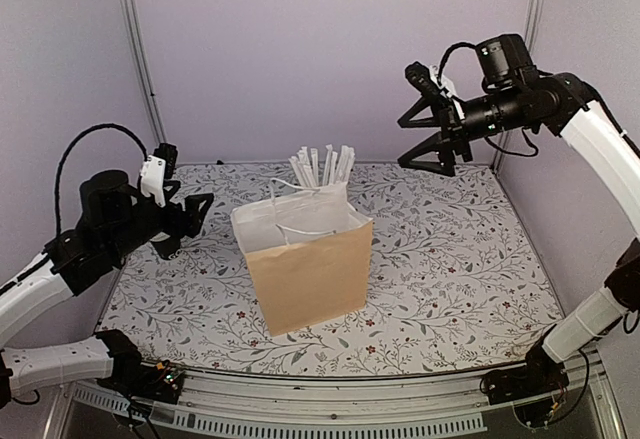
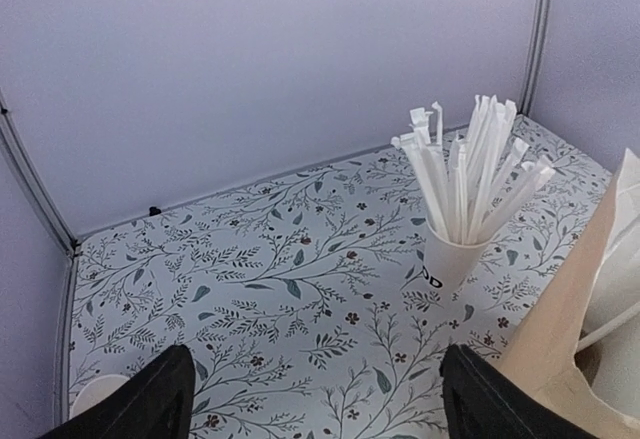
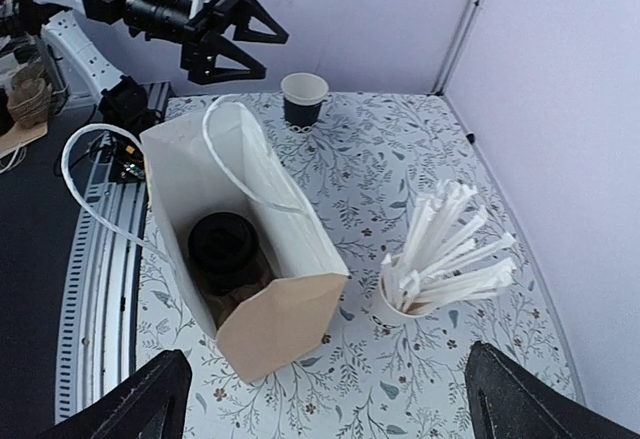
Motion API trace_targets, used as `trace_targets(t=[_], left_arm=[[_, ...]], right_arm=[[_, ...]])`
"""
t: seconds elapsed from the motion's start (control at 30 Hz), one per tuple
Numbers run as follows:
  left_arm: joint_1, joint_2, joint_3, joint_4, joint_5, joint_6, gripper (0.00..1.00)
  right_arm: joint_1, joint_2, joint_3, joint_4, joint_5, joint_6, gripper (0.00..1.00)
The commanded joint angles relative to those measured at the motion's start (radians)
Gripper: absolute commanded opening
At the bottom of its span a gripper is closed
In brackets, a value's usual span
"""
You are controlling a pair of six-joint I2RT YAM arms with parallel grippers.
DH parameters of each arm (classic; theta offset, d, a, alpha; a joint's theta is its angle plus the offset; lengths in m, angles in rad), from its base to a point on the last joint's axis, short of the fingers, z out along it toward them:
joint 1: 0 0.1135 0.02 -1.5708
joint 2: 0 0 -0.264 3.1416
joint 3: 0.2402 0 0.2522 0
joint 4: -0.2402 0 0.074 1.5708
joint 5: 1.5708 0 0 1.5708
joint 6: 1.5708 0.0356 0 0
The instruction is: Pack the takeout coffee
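A brown paper bag (image 1: 310, 279) stands open at mid-table. In the right wrist view, a black lidded cup (image 3: 225, 249) sits upright at the bottom of the bag (image 3: 285, 319). A second black paper cup (image 3: 303, 99) with a white rim stands open on the mat beyond the bag. Its rim (image 2: 95, 394) shows at the lower left of the left wrist view. My left gripper (image 1: 195, 221) hovers open beside that cup with nothing between its fingers. My right gripper (image 1: 402, 141) hangs high above the back right, open and empty.
A white cup of paper-wrapped straws (image 1: 322, 169) stands just behind the bag, close to its back wall. The bag's white handles (image 3: 235, 149) stick up. Side walls and metal posts (image 1: 140, 59) close in the floral mat (image 1: 450, 259).
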Motion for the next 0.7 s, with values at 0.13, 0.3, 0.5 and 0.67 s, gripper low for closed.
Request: trace_targets(t=[0.13,0.3,0.5,0.67], left_arm=[[0.015,0.205,0.254,-0.018,0.034,0.038,0.91],[0.032,0.363,0.381,-0.037,-0.016,0.041,0.99],[0.175,0.345,0.258,0.082,0.106,-0.107,1.00],[0.254,0.316,0.206,0.115,0.156,-0.171,1.00]], right_arm=[[-0.312,-0.165,-0.224,0.257,0.033,0.160,0.99],[-0.372,-0.198,-0.383,0.461,0.252,0.339,0.99],[-0.449,-0.230,-0.539,0.570,0.245,0.393,0.99],[-0.534,-0.303,-0.688,0.664,0.140,0.393,0.99]])
